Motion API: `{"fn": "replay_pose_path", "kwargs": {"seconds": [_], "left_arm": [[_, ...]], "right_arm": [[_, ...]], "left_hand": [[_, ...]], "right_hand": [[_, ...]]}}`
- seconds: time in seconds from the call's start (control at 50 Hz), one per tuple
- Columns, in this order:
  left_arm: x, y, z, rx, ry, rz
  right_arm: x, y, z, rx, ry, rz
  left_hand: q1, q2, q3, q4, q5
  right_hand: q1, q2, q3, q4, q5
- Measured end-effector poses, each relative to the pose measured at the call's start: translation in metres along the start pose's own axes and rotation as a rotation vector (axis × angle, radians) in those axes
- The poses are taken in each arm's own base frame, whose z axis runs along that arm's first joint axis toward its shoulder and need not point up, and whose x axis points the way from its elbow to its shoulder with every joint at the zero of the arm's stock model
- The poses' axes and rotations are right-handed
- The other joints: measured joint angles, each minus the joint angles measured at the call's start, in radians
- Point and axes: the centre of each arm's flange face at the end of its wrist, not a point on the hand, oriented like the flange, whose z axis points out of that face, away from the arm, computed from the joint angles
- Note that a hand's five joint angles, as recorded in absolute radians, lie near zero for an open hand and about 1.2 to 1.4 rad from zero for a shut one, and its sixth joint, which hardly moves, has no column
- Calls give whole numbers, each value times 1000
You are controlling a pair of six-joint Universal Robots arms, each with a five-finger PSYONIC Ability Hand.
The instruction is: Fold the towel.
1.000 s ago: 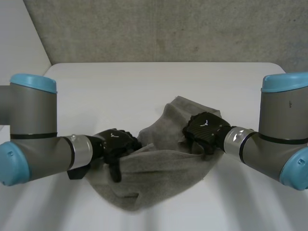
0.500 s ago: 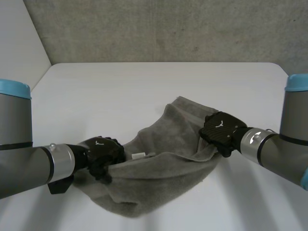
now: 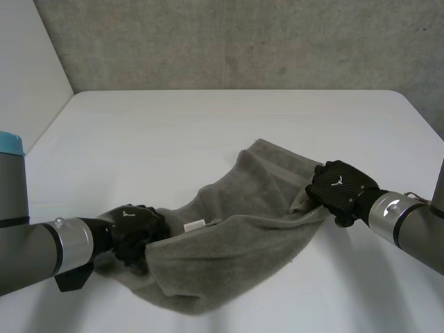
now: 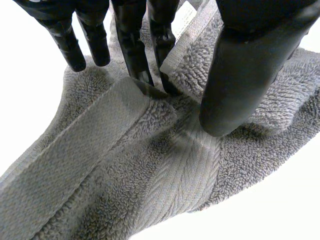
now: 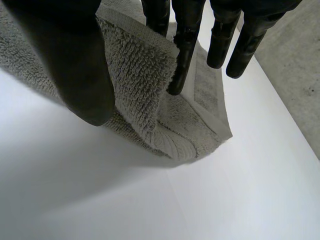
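One towel, one table, and two hands: the left hand and the right hand.

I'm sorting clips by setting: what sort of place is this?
Probably a robot lab bench: plain white table, bare grey wall behind, one grey towel gripped by the left hand and right hand.

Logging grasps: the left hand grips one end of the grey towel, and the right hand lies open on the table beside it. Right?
No. The right hand is not lying open: the right wrist view shows its thumb and fingers pinching the other end of the towel. The left hand does grip one end.
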Motion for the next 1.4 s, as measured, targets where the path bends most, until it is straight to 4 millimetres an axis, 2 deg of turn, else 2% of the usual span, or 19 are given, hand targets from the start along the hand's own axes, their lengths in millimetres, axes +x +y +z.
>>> {"fn": "replay_pose_path", "kwargs": {"seconds": [0.12,0.16,0.22,0.34,0.42,0.5,0.58,0.66,0.72,0.78,0.8,0.86,0.9,0.98,1.04,1.16,1.18,1.28,1.4], "left_arm": [[4,-1,-6,10,0,7],[7,-1,-7,11,3,10],[8,0,-8,12,5,13],[2,-9,-7,38,-15,29],[-12,-29,-1,107,-54,65],[-30,-60,8,214,-103,120],[-51,-109,14,382,-180,180],[-62,-152,8,551,-244,201],[-67,-188,-7,725,-284,191],[-68,-219,-29,902,-301,171],[-67,-231,-44,983,-303,166],[-64,-253,-83,1164,-303,164],[-65,-258,-101,1233,-312,171],[-75,-252,-124,1304,-350,184],[-80,-237,-119,1273,-356,177],[-78,-179,-77,1085,-291,107],[-74,-159,-62,1018,-266,81],[-63,-99,-22,821,-217,34],[-49,-55,9,645,-187,53]], "right_arm": [[-4,2,2,21,7,5],[-6,3,2,29,9,9],[-7,3,3,38,11,11],[2,-6,6,66,37,-8],[23,-22,11,117,94,-35],[58,-53,22,205,178,-60],[95,-91,32,309,268,-77],[123,-124,35,402,341,-88],[147,-152,26,490,421,-73],[169,-179,5,587,502,-19],[176,-188,-5,626,522,9],[182,-201,-28,701,524,74],[179,-201,-35,717,500,96],[164,-184,-40,691,427,117],[148,-164,-38,642,380,119],[108,-111,-27,495,278,135],[93,-93,-23,441,241,137],[45,-45,-15,293,120,125],[6,-15,-16,201,30,113]], "left_hand": [[54,49,0,0,53],[146,151,0,0,157],[444,449,0,0,447],[495,532,0,0,529],[495,535,0,0,532],[495,535,0,0,534],[495,535,0,0,537],[495,535,0,0,538],[495,535,0,0,538],[495,535,0,0,538],[497,535,0,0,538],[497,535,0,0,538],[497,536,0,0,538],[498,536,0,0,538],[498,536,0,0,538],[498,536,0,0,538],[498,536,0,0,538],[498,536,0,0,538],[498,536,0,0,538]], "right_hand": [[152,143,0,0,159],[311,294,0,0,309],[524,481,0,0,533],[530,485,0,0,551],[530,485,0,0,551],[530,485,0,0,551],[530,485,0,0,551],[530,485,0,0,551],[530,485,0,0,551],[530,491,0,0,551],[530,491,0,0,551],[530,491,0,0,553],[530,491,0,0,555],[530,495,0,0,557],[530,495,0,0,557],[530,496,0,0,557],[530,500,0,0,558],[530,500,0,0,560],[530,500,0,0,560]]}}
